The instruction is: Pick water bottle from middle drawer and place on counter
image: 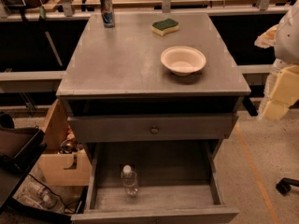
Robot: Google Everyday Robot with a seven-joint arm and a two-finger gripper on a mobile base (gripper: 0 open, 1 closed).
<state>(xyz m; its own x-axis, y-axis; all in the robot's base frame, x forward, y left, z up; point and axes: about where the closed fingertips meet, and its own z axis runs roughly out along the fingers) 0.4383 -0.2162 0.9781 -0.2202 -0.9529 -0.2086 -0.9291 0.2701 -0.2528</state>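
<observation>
Grey and worn, the counter (126, 64) tops the cabinet. Below it the middle drawer (187, 197) stands pulled wide open, under a shallower knobbed drawer (196, 125). The pale gripper (280, 94) hangs at the right edge, off the counter's right side, well apart from everything on it; whether it is clenched or released cannot be told. A cream bowl (183, 59) sits right of centre, a green-topped sponge (165, 26) behind it, a drink can (107, 9) at the back left. The water bottle (129, 181) stands upright on the drawer floor, left of centre.
</observation>
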